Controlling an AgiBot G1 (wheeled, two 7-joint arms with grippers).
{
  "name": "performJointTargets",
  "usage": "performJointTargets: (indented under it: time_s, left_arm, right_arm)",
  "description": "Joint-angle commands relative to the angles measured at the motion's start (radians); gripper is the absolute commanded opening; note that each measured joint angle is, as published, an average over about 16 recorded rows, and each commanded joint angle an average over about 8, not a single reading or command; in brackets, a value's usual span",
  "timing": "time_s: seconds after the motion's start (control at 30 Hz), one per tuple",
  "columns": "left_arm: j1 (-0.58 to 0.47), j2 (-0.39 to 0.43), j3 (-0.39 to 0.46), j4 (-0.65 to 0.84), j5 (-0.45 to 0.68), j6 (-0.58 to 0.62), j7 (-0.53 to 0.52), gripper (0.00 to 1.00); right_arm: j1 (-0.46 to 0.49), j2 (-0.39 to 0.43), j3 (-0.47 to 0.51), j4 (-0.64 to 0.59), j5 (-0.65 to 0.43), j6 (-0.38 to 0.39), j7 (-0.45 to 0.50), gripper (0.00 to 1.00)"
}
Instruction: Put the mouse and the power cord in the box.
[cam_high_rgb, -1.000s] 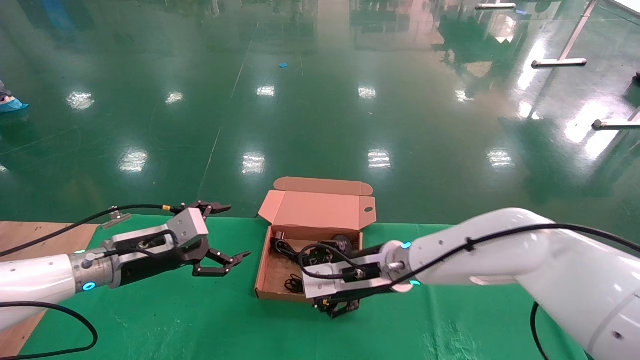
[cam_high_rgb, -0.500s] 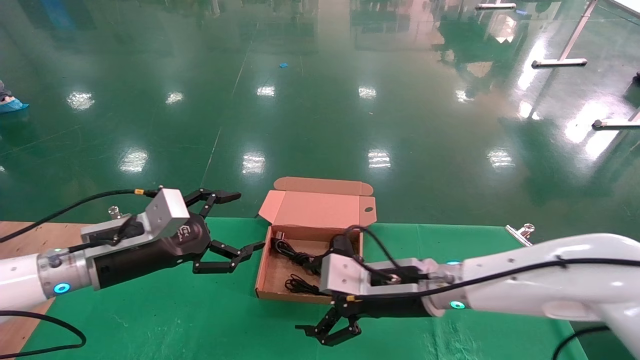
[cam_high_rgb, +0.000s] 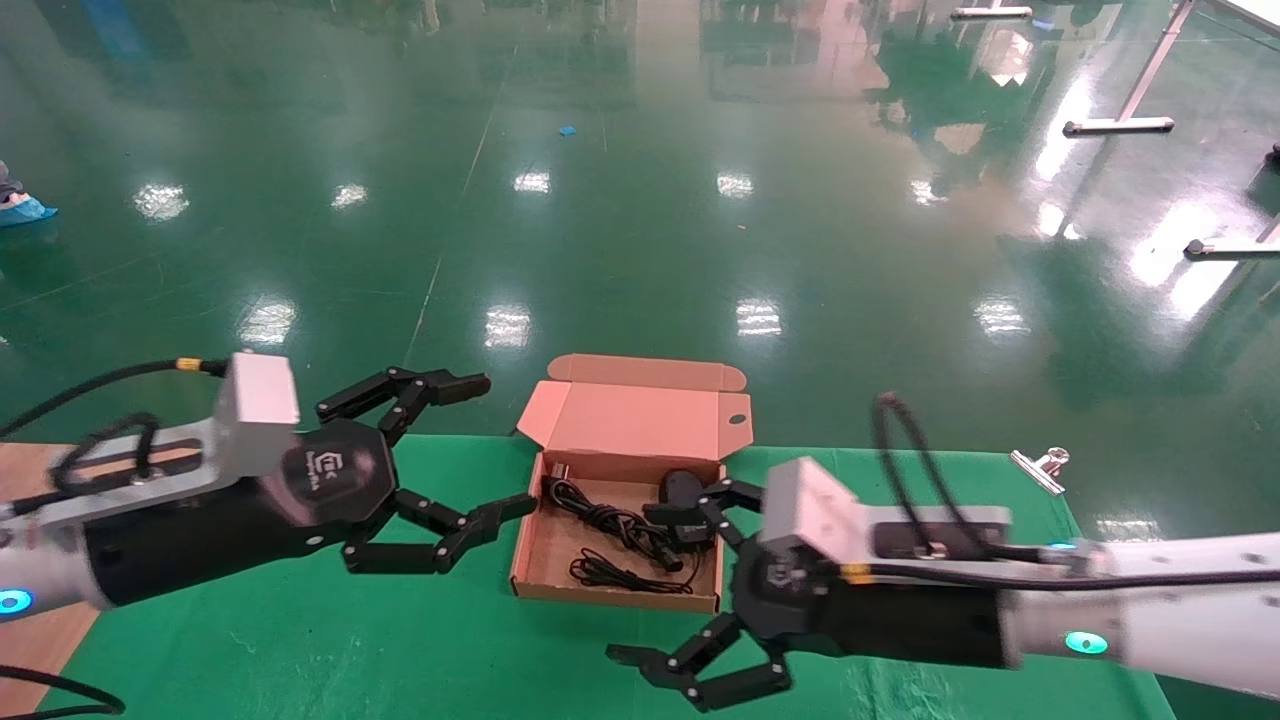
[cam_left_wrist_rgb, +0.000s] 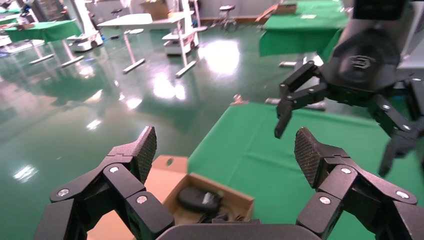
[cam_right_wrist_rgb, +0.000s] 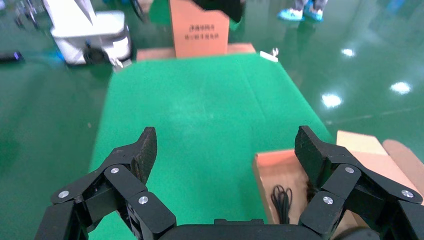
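The tan-pink box (cam_high_rgb: 600, 596) stands open on the green cloth with its lid tilted back. Inside lie the black mouse (cam_high_rgb: 682, 487) at the far right corner, the thick power cord (cam_high_rgb: 615, 522) bundled in the middle, and a coil of thin wire (cam_high_rgb: 600, 572) near the front. My left gripper (cam_high_rgb: 505, 445) hovers open just left of the box. My right gripper (cam_high_rgb: 632, 585) is open at the box's front right corner. The left wrist view shows the left gripper (cam_left_wrist_rgb: 225, 145) open, with the box (cam_left_wrist_rgb: 220, 200) and mouse (cam_left_wrist_rgb: 197, 199) below. In the right wrist view, my right gripper (cam_right_wrist_rgb: 225, 140) holds nothing beside the box (cam_right_wrist_rgb: 265, 172).
Green cloth (cam_high_rgb: 350, 640) covers the table, whose far edge runs just behind the box. A metal clip (cam_high_rgb: 1040, 465) holds the cloth at the far right. Bare wood (cam_high_rgb: 30, 470) shows at the far left. The right wrist view shows a cardboard carton (cam_right_wrist_rgb: 199, 27) beyond the table's end.
My right gripper drew back from the box's front towards the right, turned and opened wide. My left gripper rose well up, its fingertips nearing the box, and stayed open.
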Motion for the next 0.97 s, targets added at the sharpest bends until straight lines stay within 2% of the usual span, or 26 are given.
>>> performJointTargets:
  time_s: [0.03, 0.6, 0.8, 0.97]
  left_arm:
    - [0.013, -0.014, -0.018, -0.037, -0.005, 0.016, -0.034, 1.0]
    - [0.126, -0.137, -0.172, -0.351, -0.05, 0.151, -0.326, 1.0]
    - [0.157, -0.17, -0.215, -0.438, -0.063, 0.188, -0.403, 1.0]
    - [0.169, -0.183, -0.232, -0.473, -0.068, 0.203, -0.428, 1.0]
  right_arm:
    - [-0.02, 0.025, 0.038, 0.022, 0.024, -0.026, 0.017, 1.0]
    - [-0.191, 0.239, 0.361, 0.209, 0.223, -0.242, 0.157, 1.0]
    - [-0.221, 0.277, 0.42, 0.242, 0.259, -0.281, 0.179, 1.0]
    - [-0.229, 0.286, 0.436, 0.25, 0.269, -0.291, 0.179, 1.0]
